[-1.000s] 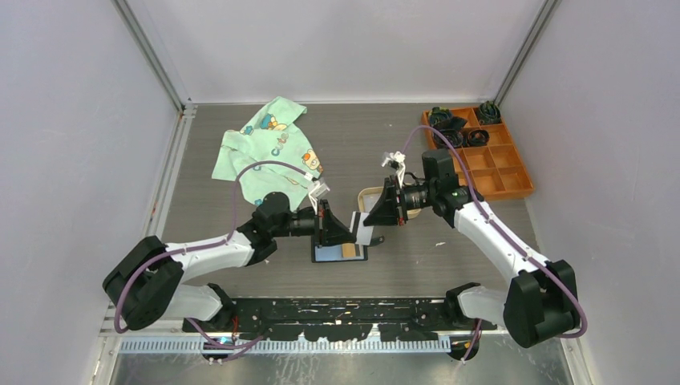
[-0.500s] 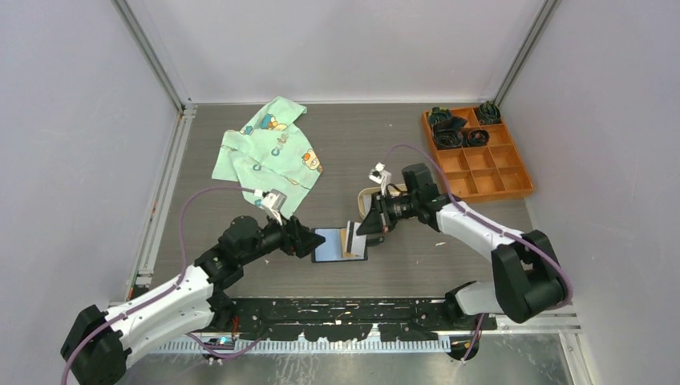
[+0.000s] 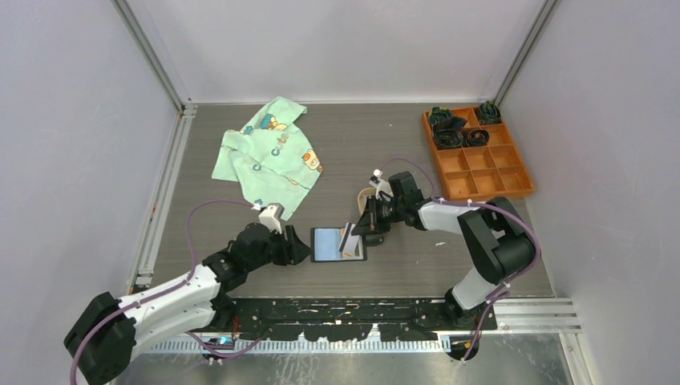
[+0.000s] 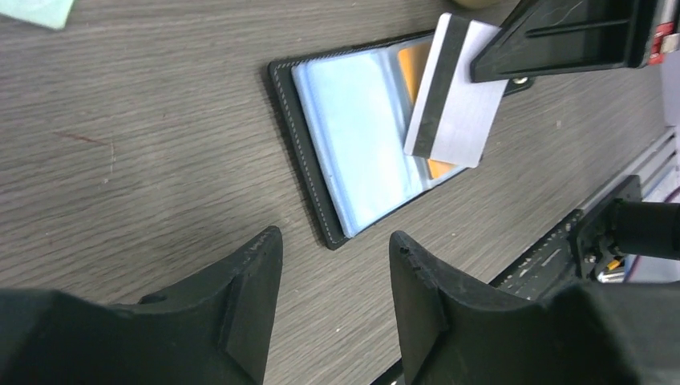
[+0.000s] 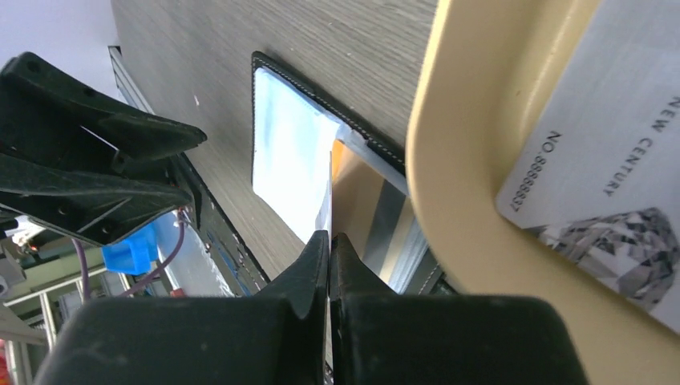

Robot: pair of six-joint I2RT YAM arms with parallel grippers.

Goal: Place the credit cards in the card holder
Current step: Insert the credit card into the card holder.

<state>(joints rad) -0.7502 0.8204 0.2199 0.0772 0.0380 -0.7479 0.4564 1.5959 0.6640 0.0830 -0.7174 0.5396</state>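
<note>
- Grey wood-grain counter (image 3: 401,144) inside a white-walled, metal-framed enclosure; a green cartoon-print cloth (image 3: 269,152) lies at 11 o'clock and an orange compartment tray (image 3: 497,172) at 2 o'clock.
- The black card holder (image 3: 329,244) lies open at centre, clear sleeves up, an orange card (image 4: 410,68) showing through one.
- The left gripper (image 3: 301,250) reaches in low from 8 o'clock, jaws released and empty, just beside the holder's left edge.
- The right gripper (image 3: 358,228), its arm folded in from 3 o'clock, has its jaws clenched on a white striped card (image 4: 449,92) tilted over the holder's right half.
- A beige tray (image 5: 473,160) at 1 o'clock of the holder carries another card (image 5: 609,160).
</note>
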